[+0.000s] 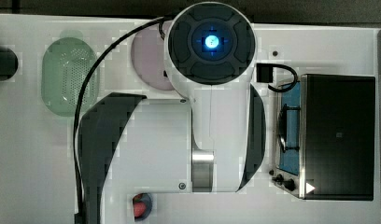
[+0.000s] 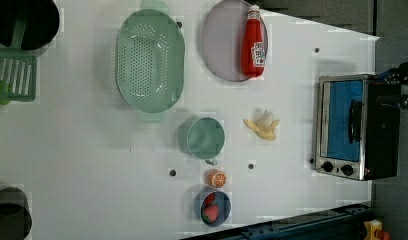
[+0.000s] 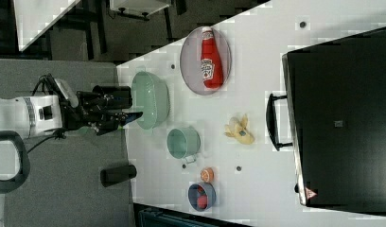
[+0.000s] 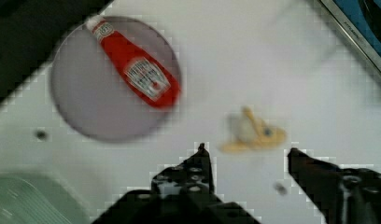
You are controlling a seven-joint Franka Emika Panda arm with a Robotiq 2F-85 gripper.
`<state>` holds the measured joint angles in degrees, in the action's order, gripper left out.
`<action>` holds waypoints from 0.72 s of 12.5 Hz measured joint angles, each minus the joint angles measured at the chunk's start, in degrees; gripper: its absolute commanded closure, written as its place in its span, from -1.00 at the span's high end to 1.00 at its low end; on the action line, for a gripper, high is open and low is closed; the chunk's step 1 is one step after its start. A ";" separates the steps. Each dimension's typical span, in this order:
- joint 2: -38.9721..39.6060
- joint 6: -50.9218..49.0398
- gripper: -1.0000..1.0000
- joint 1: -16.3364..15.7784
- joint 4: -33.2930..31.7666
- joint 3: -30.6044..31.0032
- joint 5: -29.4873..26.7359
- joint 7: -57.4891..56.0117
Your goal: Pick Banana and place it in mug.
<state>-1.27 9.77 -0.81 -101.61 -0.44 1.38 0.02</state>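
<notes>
The banana point(image 2: 263, 126) is a small pale-yellow peeled piece lying on the white table between the mug point(image 2: 204, 138) and the toaster oven point(image 2: 352, 125). The mug is a round dull-green cup, standing upright with nothing in it. In the wrist view my gripper point(image 4: 247, 151) is open, its two black fingers spread apart with nothing between them. The banana point(image 4: 254, 135) lies on the table beyond the fingertips. In the right view the gripper point(image 3: 127, 116) hangs well off the table surface, far from the banana point(image 3: 238, 130) and the mug point(image 3: 181, 142).
A green perforated colander point(image 2: 149, 67) and a grey plate point(image 2: 219, 45) with a ketchup bottle point(image 2: 254, 42) are in the left view's upper part. An orange slice point(image 2: 215, 178) and a blue bowl point(image 2: 219, 197) of strawberries sit just past the mug. The arm hides the table's middle in the top view.
</notes>
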 measured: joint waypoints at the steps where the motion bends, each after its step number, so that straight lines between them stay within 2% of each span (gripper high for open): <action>1: -3.54 -6.36 0.59 -0.08 -2.97 -0.11 0.22 0.00; 3: -12.23 -10.83 1.00 -0.06 -7.50 -0.39 -1.09 0.00; 6: -19.63 -11.86 1.00 0.22 -6.94 -1.12 -0.80 -0.06; 9: -18.13 -5.18 1.00 0.19 -8.34 -1.00 0.19 -0.41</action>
<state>-19.40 4.59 -0.62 -109.95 -1.44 1.57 -0.39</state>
